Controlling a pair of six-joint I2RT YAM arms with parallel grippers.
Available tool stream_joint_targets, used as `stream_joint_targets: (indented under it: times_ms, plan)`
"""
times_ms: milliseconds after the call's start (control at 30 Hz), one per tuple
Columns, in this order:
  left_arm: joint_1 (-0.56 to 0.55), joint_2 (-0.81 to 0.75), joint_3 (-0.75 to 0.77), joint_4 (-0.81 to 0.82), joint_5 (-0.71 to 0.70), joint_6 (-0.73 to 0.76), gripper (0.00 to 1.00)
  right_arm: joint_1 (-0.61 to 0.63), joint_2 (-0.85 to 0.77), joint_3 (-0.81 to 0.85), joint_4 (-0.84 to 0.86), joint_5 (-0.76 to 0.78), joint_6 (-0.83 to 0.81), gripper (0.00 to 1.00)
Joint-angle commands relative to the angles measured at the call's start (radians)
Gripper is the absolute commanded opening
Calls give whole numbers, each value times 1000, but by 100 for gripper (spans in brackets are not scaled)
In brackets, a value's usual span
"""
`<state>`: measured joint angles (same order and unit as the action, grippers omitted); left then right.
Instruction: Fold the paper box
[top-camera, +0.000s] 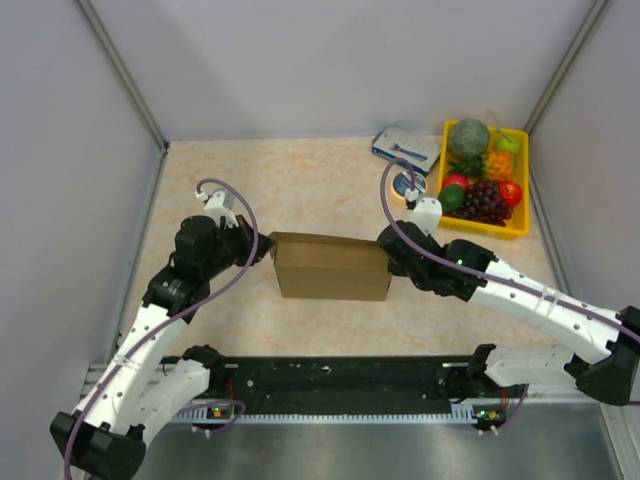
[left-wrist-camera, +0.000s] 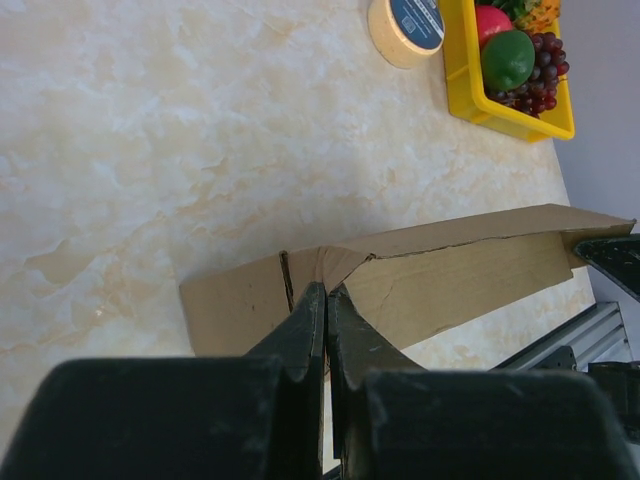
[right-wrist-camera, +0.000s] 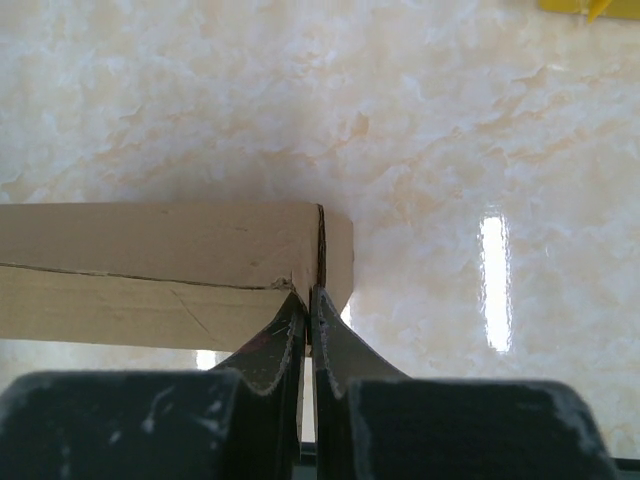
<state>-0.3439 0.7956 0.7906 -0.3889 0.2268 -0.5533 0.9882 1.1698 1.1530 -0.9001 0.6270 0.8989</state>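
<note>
**Box pressed between two closed pairs of fingers**

The paper box (top-camera: 332, 266) lay on the counter (top-camera: 300, 190) as a long, low, partly folded brown shape, with one arm at each of its short ends. The left fingers (left-wrist-camera: 303, 330) met the box's left end, their tips against the cardboard just beside a crease and a raised flap edge. The right fingers (right-wrist-camera: 285, 335) met the box's right end at its corner.

Both pairs were drawn together with barely a slit between them. Their tips touched the cardboard, but whether a thin edge was nipped between them could not be told.

The overhead view showed both arms bracketing the box. Beyond the box's right end, farther from the arm bases, stood a yellow tray (top-camera: 524, 190) of fruit. A tape roll (top-camera: 409, 185) lay between the box and the tray, and a blue-and-white carton (top-camera: 405, 147) lay beyond the roll.

The left wrist view alone showed the box's open top edge running its full length, with a dark fingertip at its far end. The right wrist view alone showed the vertical seam at the box's right corner.
</note>
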Motion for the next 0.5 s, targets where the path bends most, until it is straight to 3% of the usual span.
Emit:
stream_joint_targets:
  times_ms: [0, 467]
  plan:
    - [-36, -4, 1, -19, -26, -40, 0, 10, -12, -87, 7, -42, -61, 0]
    - [-190, 14, 53, -119, -297, -69, 0, 13, -24, -93, 27, -67, -63, 0]
